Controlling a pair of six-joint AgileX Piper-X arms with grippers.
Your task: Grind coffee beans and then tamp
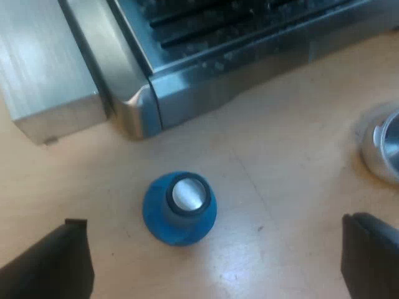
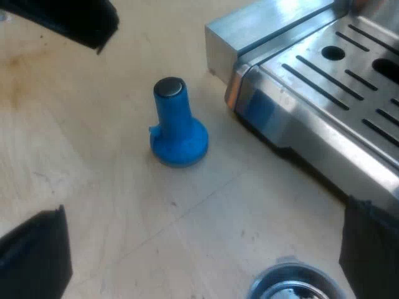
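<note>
blue tamper (image 1: pixel 179 208) is stood upright on the table (image 1: pixel 280 187), beside the espresso machine (image 1: pixel 249 62) corner.
left gripper (image 1: pixel 216 237) and right gripper (image 2: pixel 206 218) are held wide apart, nothing gripped; the metal holder (image 2: pixel 293 283) is seen nearby.

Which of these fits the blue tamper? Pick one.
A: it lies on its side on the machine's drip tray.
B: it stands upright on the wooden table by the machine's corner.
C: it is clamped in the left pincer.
B: the blue tamper stands base-down on the table beside the espresso machine, and the left pincer is open and apart from it.
</note>
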